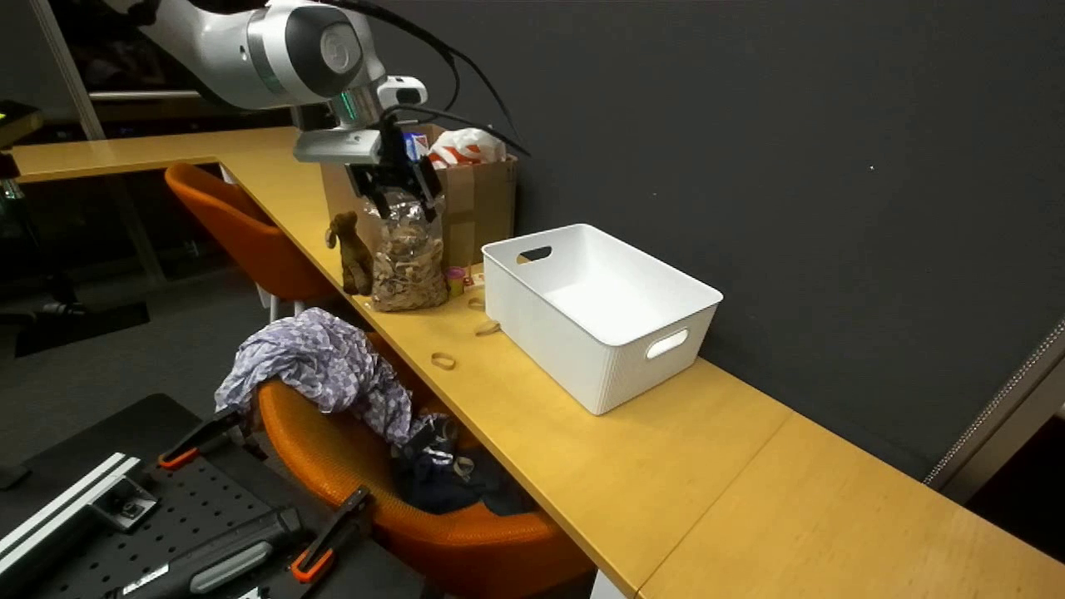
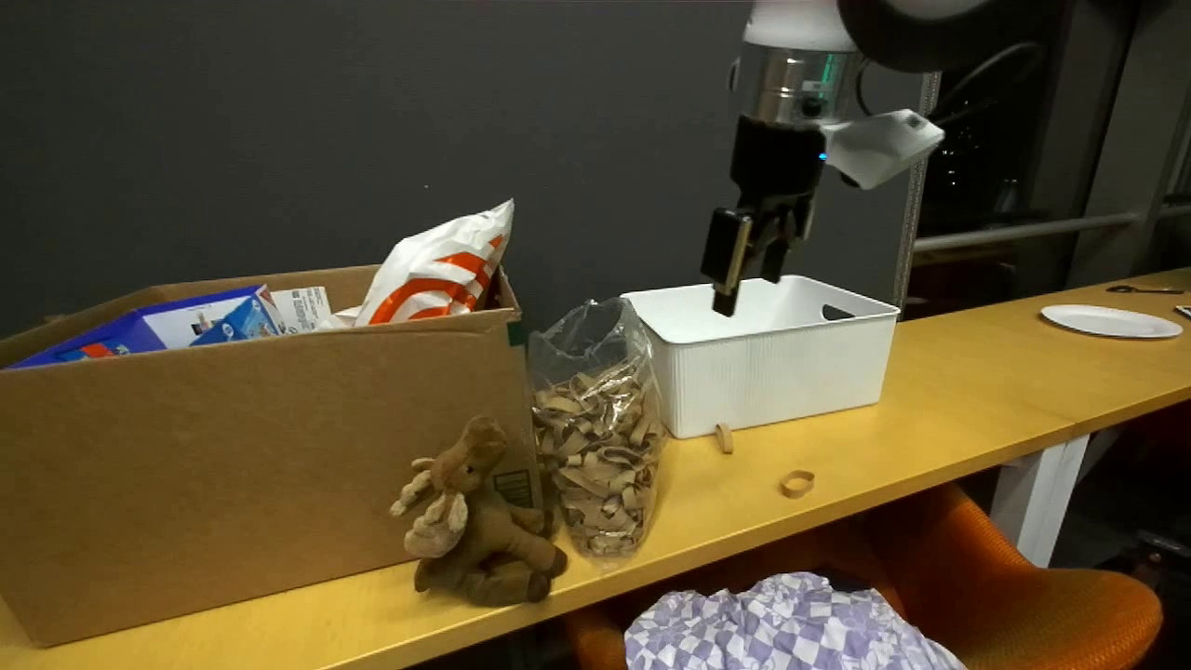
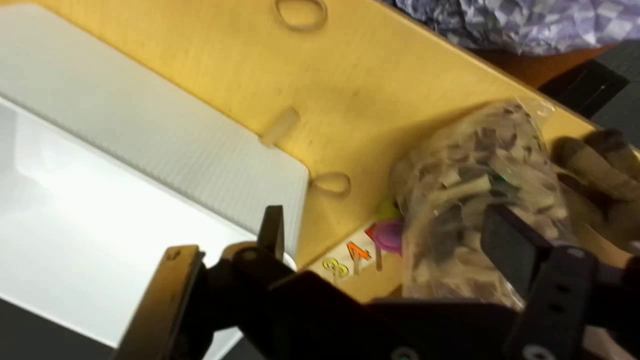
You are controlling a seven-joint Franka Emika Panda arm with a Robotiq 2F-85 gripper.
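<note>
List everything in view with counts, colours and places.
Bin: one, white, on desk.
Bag of bands: one, clear, on desk.
Loose bands: three, tan, on desk.
Box: one, brown cardboard, on desk.
Plush moose: one, brown, beside bag.
Tub: one, purple-lidded, beside bag.
Plate: one, white, on desk.
Chairs: two, orange, beside desk.
Cloth: one, purple-white, over chair.
Clamps: two, black-orange, on black table.
Arm: one, white, above desk.
Gripper: one, black, above desk.
</note>
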